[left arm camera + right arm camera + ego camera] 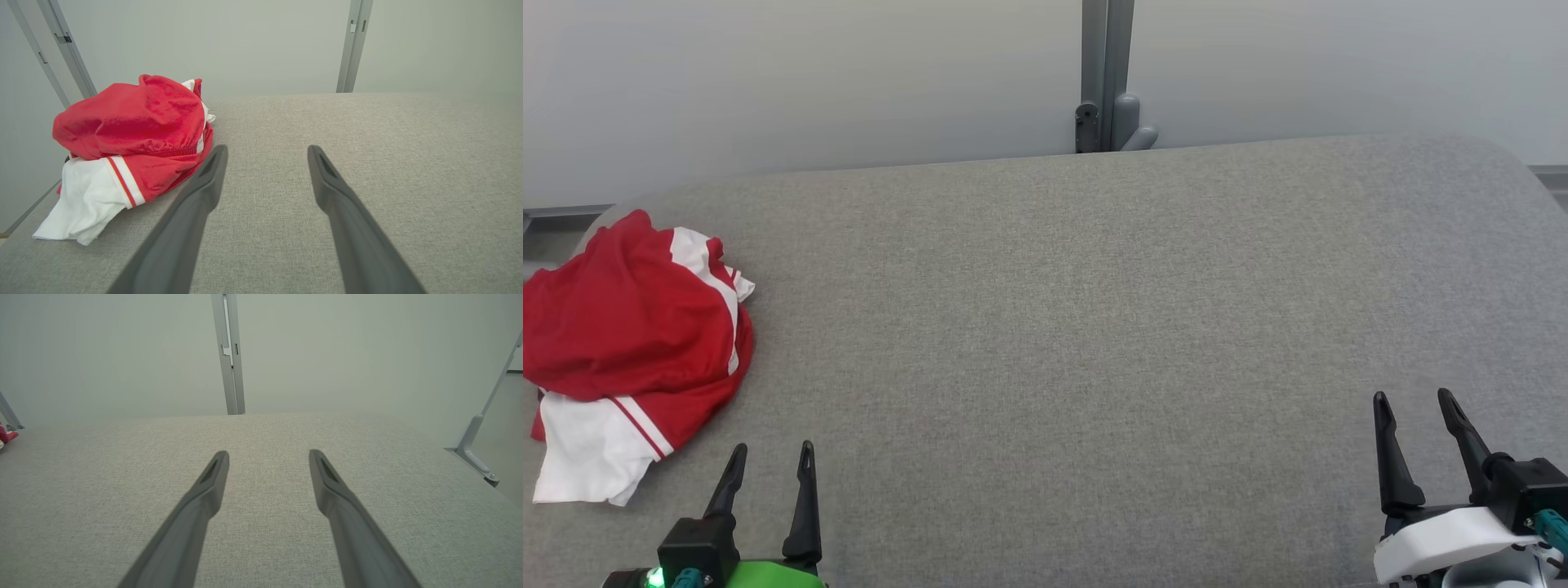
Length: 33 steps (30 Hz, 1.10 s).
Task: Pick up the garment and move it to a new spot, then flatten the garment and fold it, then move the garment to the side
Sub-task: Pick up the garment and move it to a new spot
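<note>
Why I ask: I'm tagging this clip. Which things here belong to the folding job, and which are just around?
Job: crumpled red-and-white garment; left gripper, open; right gripper, open; grey fabric table as work surface.
Just around: grey metal post; pale wall behind.

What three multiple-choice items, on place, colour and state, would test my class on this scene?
1. Where does the garment lie on the table? A. far left B. centre C. far right
2. What colours is it? A. blue and grey B. red and white C. all black
3. How is the left gripper? A. open, empty B. shut on cloth C. shut, empty
Answers: 1 A, heaped at the table's left edge; 2 B, red cloth with white panels; 3 A, jaws apart, nothing between.
</note>
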Motion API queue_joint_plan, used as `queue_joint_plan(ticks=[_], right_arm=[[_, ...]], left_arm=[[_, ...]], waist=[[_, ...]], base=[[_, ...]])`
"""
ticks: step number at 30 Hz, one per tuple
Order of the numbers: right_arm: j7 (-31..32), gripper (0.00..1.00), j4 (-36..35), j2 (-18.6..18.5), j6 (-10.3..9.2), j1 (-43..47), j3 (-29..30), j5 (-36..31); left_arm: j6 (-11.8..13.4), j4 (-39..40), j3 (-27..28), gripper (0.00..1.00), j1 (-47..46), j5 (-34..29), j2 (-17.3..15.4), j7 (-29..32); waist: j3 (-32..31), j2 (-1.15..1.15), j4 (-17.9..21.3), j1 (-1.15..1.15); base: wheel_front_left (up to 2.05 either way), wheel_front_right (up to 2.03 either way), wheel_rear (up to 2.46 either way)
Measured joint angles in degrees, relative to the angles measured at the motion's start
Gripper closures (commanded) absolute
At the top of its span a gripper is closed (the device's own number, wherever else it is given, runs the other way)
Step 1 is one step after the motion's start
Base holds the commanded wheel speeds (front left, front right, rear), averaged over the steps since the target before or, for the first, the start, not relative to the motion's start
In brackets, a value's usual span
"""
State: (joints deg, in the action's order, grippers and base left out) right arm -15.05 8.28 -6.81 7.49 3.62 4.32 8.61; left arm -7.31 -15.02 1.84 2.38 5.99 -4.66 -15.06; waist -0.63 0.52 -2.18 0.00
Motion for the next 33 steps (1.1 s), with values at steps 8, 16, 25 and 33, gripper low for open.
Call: queue_joint_plan(ticks=[8, 16, 25, 33], right_arm=[[0.0, 0.00, -0.3, -0.1, 0.00, 0.2, -0.5, 0.0], [0.0, 0.00, -0.8, -0.2, 0.00, 0.1, -1.7, 0.0], [0.0, 0.00, -0.9, -0.1, 0.01, -1.0, -3.6, -0.1], [0.0, 0.00, -0.8, 0.5, 0.01, -1.7, -4.8, -0.2]], left_arm=[[-0.1, 0.2, -0.5, 0.00, -0.1, -0.2, 0.1, 0.0], [-0.1, 0.3, -0.1, 0.00, -0.7, -0.1, 0.1, -0.1], [-0.1, 0.9, 1.3, 0.00, -0.6, -0.1, 0.2, -0.1], [-0.1, 1.3, 2.6, 0.00, 0.1, -0.1, 0.2, -0.1]], waist=[[0.1, 0.00, -2.4, 0.00], [0.3, 0.00, -8.0, 0.00], [0.2, 0.00, -16.6, 0.00], [0.0, 0.00, -22.4, 0.00]], base=[[0.00, 0.00, 0.00], [0.00, 0.00, 0.00], [0.00, 0.00, 0.00], [0.00, 0.00, 0.00]])
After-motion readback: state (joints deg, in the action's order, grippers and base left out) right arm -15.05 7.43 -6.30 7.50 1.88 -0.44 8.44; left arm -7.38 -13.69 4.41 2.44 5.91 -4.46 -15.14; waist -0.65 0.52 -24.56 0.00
